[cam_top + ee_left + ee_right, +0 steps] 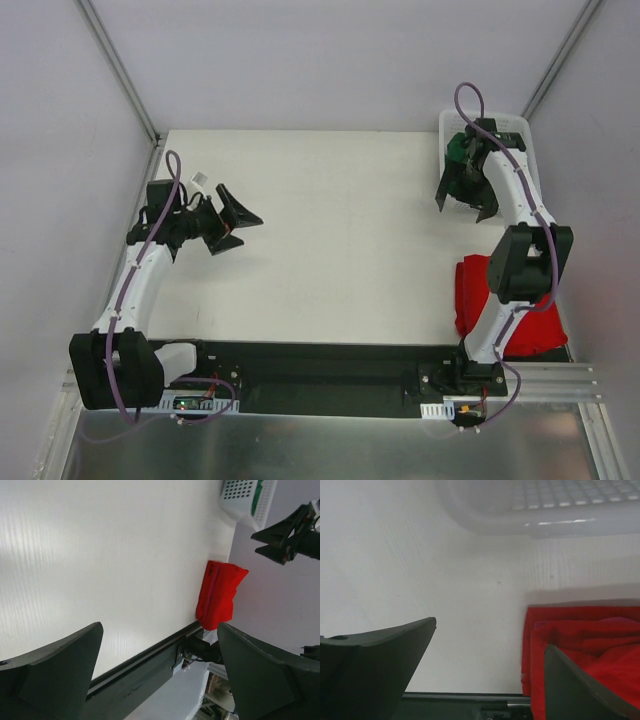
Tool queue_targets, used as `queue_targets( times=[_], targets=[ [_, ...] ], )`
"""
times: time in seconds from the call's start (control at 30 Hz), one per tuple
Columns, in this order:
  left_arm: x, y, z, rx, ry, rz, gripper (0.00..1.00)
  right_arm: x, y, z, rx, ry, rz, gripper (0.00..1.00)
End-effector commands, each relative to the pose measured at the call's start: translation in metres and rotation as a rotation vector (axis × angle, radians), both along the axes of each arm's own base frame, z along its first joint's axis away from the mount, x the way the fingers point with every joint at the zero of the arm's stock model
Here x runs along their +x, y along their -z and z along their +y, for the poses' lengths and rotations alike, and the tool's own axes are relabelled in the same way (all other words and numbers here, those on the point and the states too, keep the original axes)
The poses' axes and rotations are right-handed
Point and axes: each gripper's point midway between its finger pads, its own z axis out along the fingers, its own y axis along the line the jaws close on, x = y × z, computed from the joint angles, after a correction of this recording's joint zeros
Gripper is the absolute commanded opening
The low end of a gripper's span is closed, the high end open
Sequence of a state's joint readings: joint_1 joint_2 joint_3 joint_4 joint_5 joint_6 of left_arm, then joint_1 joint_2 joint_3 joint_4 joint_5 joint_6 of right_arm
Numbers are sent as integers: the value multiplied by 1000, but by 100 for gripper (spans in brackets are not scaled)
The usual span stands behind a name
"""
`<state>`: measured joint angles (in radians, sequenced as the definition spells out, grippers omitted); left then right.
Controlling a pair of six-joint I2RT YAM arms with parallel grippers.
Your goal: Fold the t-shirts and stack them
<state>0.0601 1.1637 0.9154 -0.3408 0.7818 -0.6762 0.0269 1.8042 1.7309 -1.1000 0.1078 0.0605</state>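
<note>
One white table [330, 240] (pale walls [300, 60] around) carries a red t-shirt [475, 290].

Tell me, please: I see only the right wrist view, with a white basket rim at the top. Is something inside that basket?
Observer: Yes. The top view shows dark green cloth in the basket, partly hidden by the right arm.
Operator: Thank you. And where is the left pincer, is it busy?
Observer: The left pincer hangs open and empty above the left part of the table.
</note>
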Motion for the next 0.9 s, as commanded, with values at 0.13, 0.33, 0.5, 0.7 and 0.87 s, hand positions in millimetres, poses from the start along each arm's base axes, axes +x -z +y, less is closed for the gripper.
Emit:
queue_targets(
  times=[0.13, 0.33, 0.5, 0.7, 0.87],
  targets=[
    [-47, 41, 0, 16, -5, 136, 99, 15, -22, -51, -156, 194, 15, 96],
    [-50, 45, 1, 26, -7, 136, 99, 13, 1, -37, 292, 737, -1, 96],
    [-47, 43, 2, 30, -9, 127, 99, 24, -2, -49, 451, 1114, -66, 96],
    [-52, 46, 2, 32, -12, 132, 99, 68, -6, -57, 620, 1247, -125, 96],
    [-52, 45, 2, 36, -15, 123, 99, 88, -8, -65, 639, 1337, -131, 96]
  ],
)
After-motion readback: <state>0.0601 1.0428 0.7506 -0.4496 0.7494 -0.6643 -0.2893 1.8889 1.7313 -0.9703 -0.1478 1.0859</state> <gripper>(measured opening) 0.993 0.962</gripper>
